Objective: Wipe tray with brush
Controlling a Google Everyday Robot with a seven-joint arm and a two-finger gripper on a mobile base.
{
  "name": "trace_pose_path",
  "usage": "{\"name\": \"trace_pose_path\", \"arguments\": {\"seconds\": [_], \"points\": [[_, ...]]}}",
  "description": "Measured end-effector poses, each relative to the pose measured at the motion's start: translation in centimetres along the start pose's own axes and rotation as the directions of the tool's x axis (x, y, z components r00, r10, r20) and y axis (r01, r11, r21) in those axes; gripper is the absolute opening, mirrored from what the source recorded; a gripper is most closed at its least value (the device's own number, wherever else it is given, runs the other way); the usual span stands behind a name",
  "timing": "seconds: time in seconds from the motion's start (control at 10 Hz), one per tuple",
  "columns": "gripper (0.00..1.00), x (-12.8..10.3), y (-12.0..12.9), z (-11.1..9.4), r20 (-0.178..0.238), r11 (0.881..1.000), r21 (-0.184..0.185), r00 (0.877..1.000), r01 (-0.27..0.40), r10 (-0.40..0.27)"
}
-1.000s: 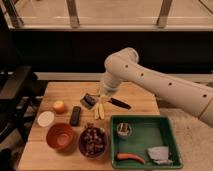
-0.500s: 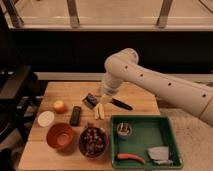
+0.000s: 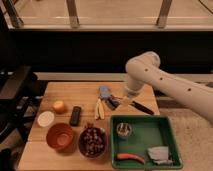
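Note:
The green tray (image 3: pixel 168 136) lies at the table's front right. It holds a small metal cup (image 3: pixel 123 130), an orange-red stick (image 3: pixel 130 157) and a grey cloth (image 3: pixel 159 154). The brush (image 3: pixel 143 108) has a long black handle that slants just behind the tray's far rim, with its left end at my gripper (image 3: pixel 120 102). The gripper reaches down from the white arm (image 3: pixel 165 82) and is shut on that end, well above the table. The bristle head is just left of the gripper.
On the wooden table (image 3: pixel 75 92) are a blue item (image 3: pixel 104 91), a pale yellow-handled tool (image 3: pixel 98 108), a black block (image 3: pixel 75 115), an orange fruit (image 3: pixel 59 106), a white disc (image 3: pixel 46 118), an empty orange-brown bowl (image 3: pixel 60 136) and a bowl of dark fruit (image 3: pixel 92 141). A black chair (image 3: pixel 15 92) stands to the left.
The arm and gripper have moved right, and the brush has moved right with them, now held behind the tray's far rim. The rest has not moved.

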Motion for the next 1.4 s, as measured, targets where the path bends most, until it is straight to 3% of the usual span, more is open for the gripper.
{"name": "trace_pose_path", "arguments": {"seconds": [0.2,0.4,0.6,1.1,1.4], "points": [[0.00,5.4,-0.1,0.6,-0.048,0.998,-0.008,0.997,-0.055,0.055],[0.00,9.7,1.3,1.5,-0.062,0.994,-0.028,0.993,-0.101,0.099],[0.00,12.6,3.5,2.2,-0.027,0.990,-0.051,0.991,-0.135,0.134],[0.00,13.0,3.9,2.3,-0.012,0.989,-0.054,0.991,-0.136,0.135],[0.00,14.2,4.2,2.7,-0.043,0.982,-0.053,0.983,-0.182,0.180]]}}
